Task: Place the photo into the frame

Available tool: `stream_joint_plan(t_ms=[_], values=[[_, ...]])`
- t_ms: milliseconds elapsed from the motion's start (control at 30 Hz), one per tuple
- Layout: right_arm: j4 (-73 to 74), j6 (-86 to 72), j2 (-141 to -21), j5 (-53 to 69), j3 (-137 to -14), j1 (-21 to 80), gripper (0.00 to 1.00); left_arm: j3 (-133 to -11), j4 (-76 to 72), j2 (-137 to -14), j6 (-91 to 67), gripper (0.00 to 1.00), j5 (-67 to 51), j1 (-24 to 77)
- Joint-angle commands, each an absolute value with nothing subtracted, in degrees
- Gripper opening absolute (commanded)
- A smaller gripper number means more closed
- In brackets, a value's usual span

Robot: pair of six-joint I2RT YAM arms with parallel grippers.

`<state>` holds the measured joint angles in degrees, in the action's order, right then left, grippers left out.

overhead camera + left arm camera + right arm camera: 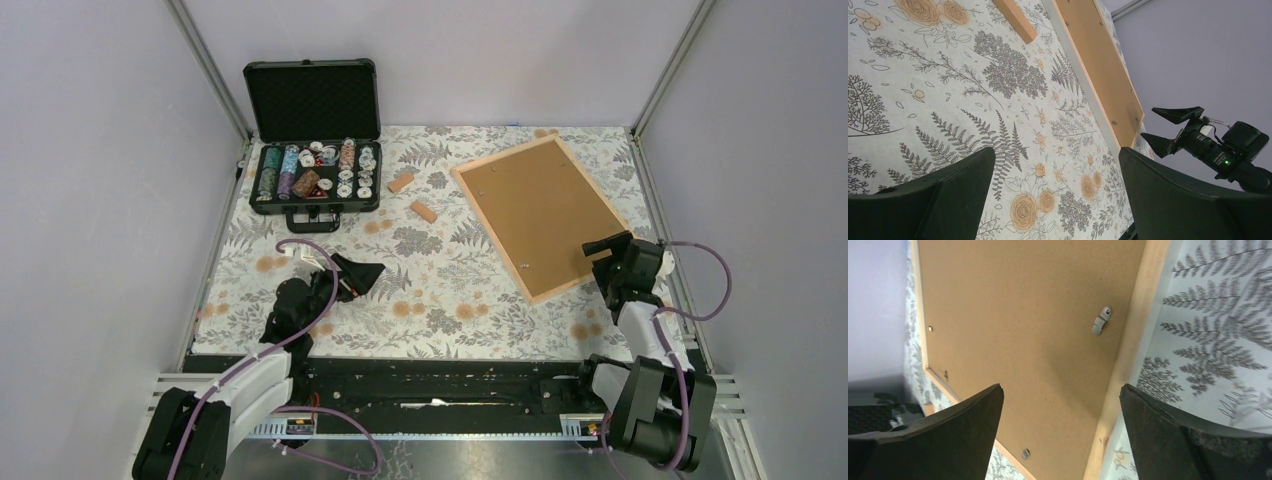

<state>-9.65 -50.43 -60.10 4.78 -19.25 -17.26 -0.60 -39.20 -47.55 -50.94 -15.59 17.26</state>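
Top external view: my right end effector point(601, 267) hangs released over the near corner of the frame point(492, 235).
The brown backing board point(540, 208) faces up, and my left end effector point(362, 280) gapes wide, well to the frame's left. Left wrist: the frame lies ahead and to the right on the floral table point(948, 100). Right wrist: the frame's edge runs beneath my spread jaws.

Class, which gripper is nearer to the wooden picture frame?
Right. The right gripper hovers open over the frame's near corner; the left gripper is far off to the frame's left, above the floral cloth.
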Motion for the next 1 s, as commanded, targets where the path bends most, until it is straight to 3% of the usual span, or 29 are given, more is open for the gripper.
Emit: stream_joint_plan(t_ms=[0,200,367,467,733,967], values=[[5.3,-44.7,-56.8,0.3,-24.1,-16.9,0.95,3.4,-42.9,-46.5,-49.8,0.99,-14.8,17.7],[9.1,-35.5,-56.2,-2.6,-30.5,-11.5,1.0,3.2,-42.7,-46.8,-49.8,0.99,-14.6,17.8],[12.1,-31.7,-67.0,6.1,-37.8,-2.8,0.99,2.4,-42.3,-48.3,-49.8,0.99,-14.8,17.8],[12.2,-33.8,-67.5,7.0,-35.9,-1.2,0.99,1.8,-42.0,-49.2,-49.7,0.99,-15.0,17.8],[11.4,-37.6,-57.8,-6.9,-29.0,-1.4,0.98,1.5,-42.8,-50.7,-49.7,0.99,-15.2,17.7],[6.4,-40.2,-59.9,-5.9,-27.7,-1.6,0.94,1.6,-43.0,-50.6,-49.6,0.99,-15.4,17.8]])
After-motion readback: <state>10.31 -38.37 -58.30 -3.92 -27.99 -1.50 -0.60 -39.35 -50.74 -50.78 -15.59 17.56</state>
